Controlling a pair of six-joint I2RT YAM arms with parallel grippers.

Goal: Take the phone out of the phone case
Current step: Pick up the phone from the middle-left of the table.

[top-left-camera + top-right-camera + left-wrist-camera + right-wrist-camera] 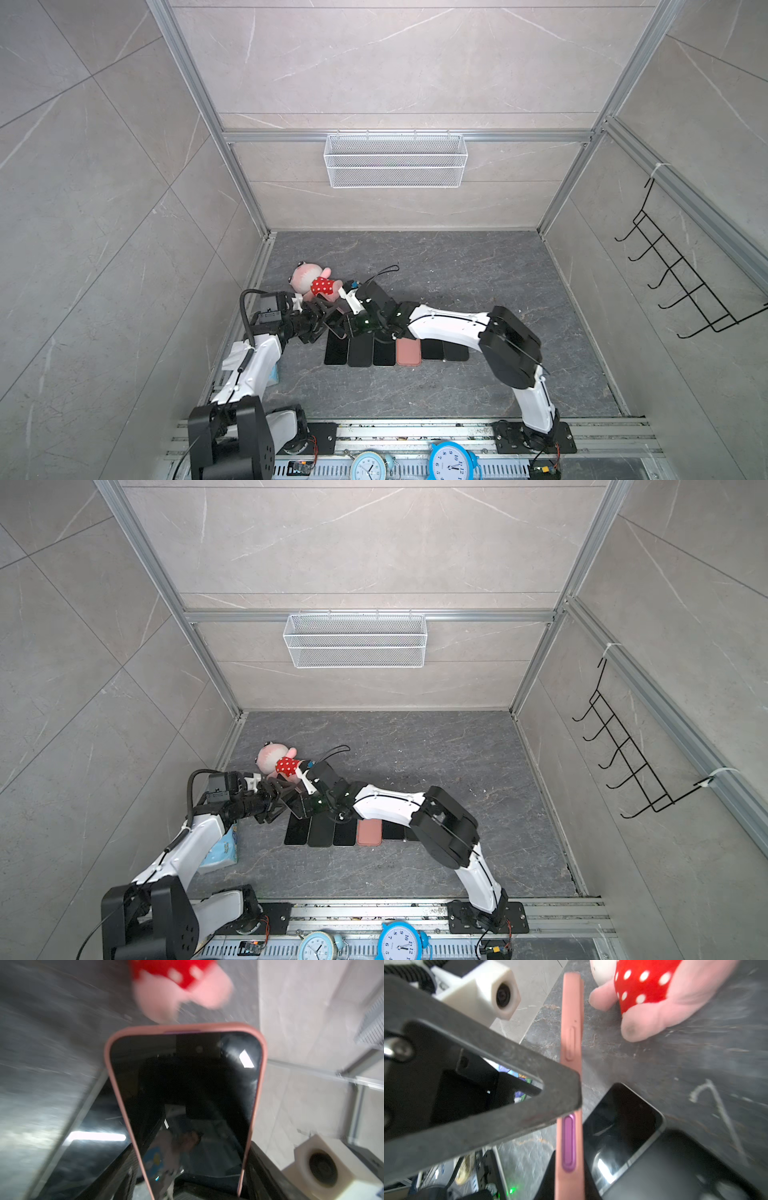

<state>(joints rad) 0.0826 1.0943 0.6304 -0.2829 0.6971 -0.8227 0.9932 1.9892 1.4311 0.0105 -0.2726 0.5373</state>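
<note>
Left of centre in both top views, our left gripper [326, 318] is opening around the pink phone case [262, 1076]. The phone [185, 1095] sits inside.

Our right gripper [349, 324] has bitten on it. A skewed pull could twist the case free onto the row [383, 351] below.

We count:
- one plush toy [316, 282]
- six slabs in that row, five dark and one pink
- two alarm clocks [451, 461]

surface [519, 291]: phone row [360, 351] near front-centre | cased phone [187, 1084] above row's left end | plush toy [313, 282] just behind it | tissue pack [220, 850] left of row | basket [395, 160] on back wall | hook rack [681, 276] on right wall
</note>
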